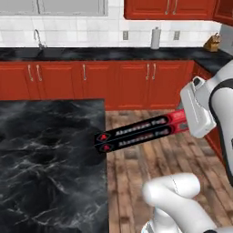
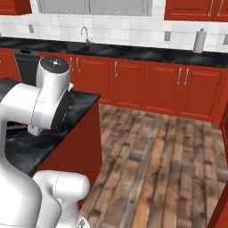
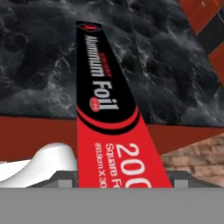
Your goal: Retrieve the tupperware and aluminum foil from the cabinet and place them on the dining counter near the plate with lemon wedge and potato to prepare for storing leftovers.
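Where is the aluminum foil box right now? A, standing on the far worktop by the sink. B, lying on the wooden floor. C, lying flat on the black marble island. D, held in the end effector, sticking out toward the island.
D: the aluminum foil hangs in the air, its near end clamped in the end effector and its far end just reaching the edge of the dining counter.
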Robot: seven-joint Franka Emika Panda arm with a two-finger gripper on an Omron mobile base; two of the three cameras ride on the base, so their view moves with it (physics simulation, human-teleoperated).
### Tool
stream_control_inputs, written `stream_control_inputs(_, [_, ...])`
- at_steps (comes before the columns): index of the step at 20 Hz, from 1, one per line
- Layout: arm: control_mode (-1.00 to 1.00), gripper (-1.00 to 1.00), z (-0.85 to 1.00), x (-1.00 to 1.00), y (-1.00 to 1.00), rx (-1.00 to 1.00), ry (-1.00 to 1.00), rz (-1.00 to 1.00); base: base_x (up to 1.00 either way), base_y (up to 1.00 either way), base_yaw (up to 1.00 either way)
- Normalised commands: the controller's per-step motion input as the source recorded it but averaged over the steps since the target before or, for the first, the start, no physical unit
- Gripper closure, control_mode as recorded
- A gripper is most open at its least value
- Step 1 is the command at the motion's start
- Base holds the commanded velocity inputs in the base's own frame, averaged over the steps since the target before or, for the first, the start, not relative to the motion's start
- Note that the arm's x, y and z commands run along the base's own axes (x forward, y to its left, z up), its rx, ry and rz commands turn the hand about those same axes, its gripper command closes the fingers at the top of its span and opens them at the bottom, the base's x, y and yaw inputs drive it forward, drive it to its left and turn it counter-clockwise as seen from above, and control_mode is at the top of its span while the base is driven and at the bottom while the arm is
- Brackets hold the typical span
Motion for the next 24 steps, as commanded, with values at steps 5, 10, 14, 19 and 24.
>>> stream_control_inputs(5, [1.00, 1.00, 0.00, 0.00, 0.00, 0.00, 0.00, 0.00, -0.02, 0.00, 0.87])
stream_control_inputs(10, [1.00, 1.00, 0.00, 0.00, 0.00, 0.00, 0.00, 0.00, -0.07, 0.00, 0.97])
stream_control_inputs(14, [1.00, 1.00, 0.00, 0.00, 0.00, 0.00, 0.00, 0.00, -0.02, 0.00, 0.97])
stream_control_inputs(19, [1.00, 1.00, 0.00, 0.00, 0.00, 0.00, 0.00, 0.00, 0.00, 0.00, 0.97])
stream_control_inputs(24, [1.00, 1.00, 0.00, 0.00, 0.00, 0.00, 0.00, 0.00, 0.00, 0.24, 0.93])
